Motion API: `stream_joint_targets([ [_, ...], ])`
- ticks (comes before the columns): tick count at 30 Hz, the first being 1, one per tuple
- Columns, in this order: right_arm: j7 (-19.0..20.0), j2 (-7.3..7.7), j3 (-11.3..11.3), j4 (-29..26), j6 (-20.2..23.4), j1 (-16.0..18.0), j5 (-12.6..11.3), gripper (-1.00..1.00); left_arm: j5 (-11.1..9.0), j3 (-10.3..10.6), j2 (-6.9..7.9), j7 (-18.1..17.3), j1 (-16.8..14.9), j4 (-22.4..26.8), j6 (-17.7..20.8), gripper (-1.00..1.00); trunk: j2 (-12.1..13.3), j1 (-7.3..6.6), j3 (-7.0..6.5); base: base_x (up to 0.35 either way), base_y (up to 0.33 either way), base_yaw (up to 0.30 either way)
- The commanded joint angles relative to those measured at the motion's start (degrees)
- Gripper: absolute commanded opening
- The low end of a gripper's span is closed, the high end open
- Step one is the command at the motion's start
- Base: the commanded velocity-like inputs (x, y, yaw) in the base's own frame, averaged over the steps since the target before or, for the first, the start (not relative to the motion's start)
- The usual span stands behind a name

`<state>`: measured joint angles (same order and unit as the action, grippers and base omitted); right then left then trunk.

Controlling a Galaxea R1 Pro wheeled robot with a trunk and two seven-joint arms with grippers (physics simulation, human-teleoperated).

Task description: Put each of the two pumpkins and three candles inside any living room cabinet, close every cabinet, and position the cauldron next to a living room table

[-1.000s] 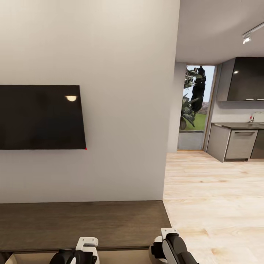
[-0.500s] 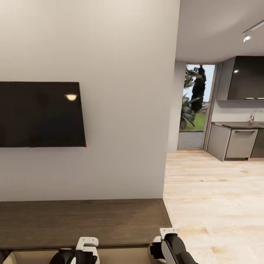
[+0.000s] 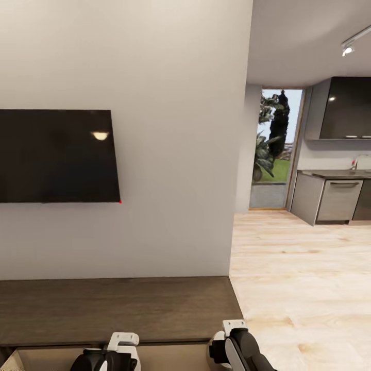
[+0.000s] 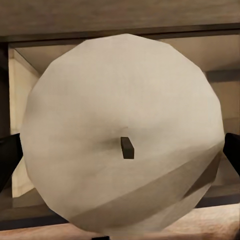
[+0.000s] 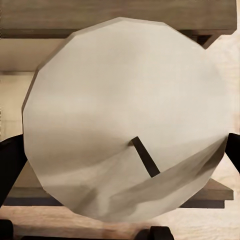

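Observation:
A white candle [image 4: 125, 100] with a dark wick is close in front of the left wrist camera. My left gripper [image 4: 120, 155] is shut on it, with dark fingers [image 4: 7, 160] at both its sides. Behind it is the pale inside of an open drawer [image 4: 25, 65]. My right gripper [image 5: 122, 160] is shut on a second white candle [image 5: 110, 100], above the cabinet's edge and the wooden floor. In the head view the long dark-brown cabinet [image 3: 118, 306] runs along the wall. Its open drawer [image 3: 170, 355] and both wrists are at the bottom edge.
A black TV [image 3: 56, 154] hangs on the white wall above the cabinet. To the right, light wooden floor [image 3: 299, 278] leads to a kitchen with grey units [image 3: 335, 198] and a glass door [image 3: 270, 149].
The whole head view has shifted: the TV sits a little higher in the picture and slightly more of the open drawer shows. Both arms keep their places.

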<state>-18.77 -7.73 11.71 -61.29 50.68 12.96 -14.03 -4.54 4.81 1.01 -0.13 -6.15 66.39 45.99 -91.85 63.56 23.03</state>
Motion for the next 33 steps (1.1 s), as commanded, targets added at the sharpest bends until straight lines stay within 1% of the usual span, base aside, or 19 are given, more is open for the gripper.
stream_joint_targets([
  [1,-0.5,0.0,0.7,-0.1,0.1,0.0,-0.6,-1.0,-0.4,0.1,0.05,0.3,-0.1,0.1,0.2,-1.0,-0.5,0.22,0.25,0.0,0.0,0.0],
  [4,-0.5,-0.05,2.4,0.1,-0.1,0.0,-0.6,-1.0,-0.4,0.1,0.01,0.3,-0.2,0.1,0.3,-1.0,-1.7,0.88,0.79,0.0,0.0,0.0],
  [8,-0.6,-0.08,3.1,0.1,-0.1,0.0,-0.6,-1.0,-0.4,0.3,-0.37,0.3,-0.4,0.0,0.4,-1.0,-3.3,1.76,1.51,0.0,0.0,0.0],
  [10,-0.6,-0.09,3.2,0.1,-0.2,0.0,-0.6,-1.0,-0.4,0.3,-0.76,0.3,-0.7,-0.8,0.4,-1.0,-4.1,2.2,1.87,0.0,0.0,0.0],
  [13,-0.6,-0.09,3.3,0.1,-0.2,0.0,-0.6,-1.0,-0.3,0.4,-0.87,0.3,-2.2,-2.9,0.4,-1.0,-5.3,2.86,2.41,0.0,0.0,0.0],
  [15,-0.6,-0.09,3.3,0.1,-0.2,0.0,-0.6,-1.0,-0.3,0.4,-0.9,0.4,-4.3,-6.3,0.3,-1.0,-6.1,3.3,2.77,0.0,0.0,0.0],
  [18,-0.6,-0.09,3.3,0.1,-0.2,0.0,-0.6,-1.0,-0.4,0.5,-0.91,0.4,-5.9,-9.2,0.3,-1.0,-7.3,3.96,3.31,0.0,0.0,0.0],
  [23,-0.5,-0.09,3.3,0.1,-0.2,0.0,-0.6,-1.0,-0.5,0.5,-0.92,0.4,-6.5,-10.4,0.2,-1.0,-9.3,5.06,4.2,0.0,0.0,0.0],
  [29,-0.5,-0.14,3.4,0.0,-0.5,0.0,-0.6,-1.0,-0.5,0.4,-1.06,0.4,-6.7,-10.6,0.2,-1.0,-11.7,6.37,5.28,0.0,0.0,0.0],
  [30,-0.4,-0.22,3.5,0.0,-0.5,0.0,-0.6,-1.0,-0.5,0.4,-1.07,0.5,-6.8,-10.6,0.2,-1.0,-12.1,6.59,5.46,0.0,0.0,0.0],
  [33,-0.4,-1.17,4.2,0.0,-0.5,0.7,-0.6,-1.0,-0.4,0.4,-1.08,0.5,-8.5,-10.7,0.4,-1.0,-13.3,7.25,6.0,0.0,0.0,0.0],
])
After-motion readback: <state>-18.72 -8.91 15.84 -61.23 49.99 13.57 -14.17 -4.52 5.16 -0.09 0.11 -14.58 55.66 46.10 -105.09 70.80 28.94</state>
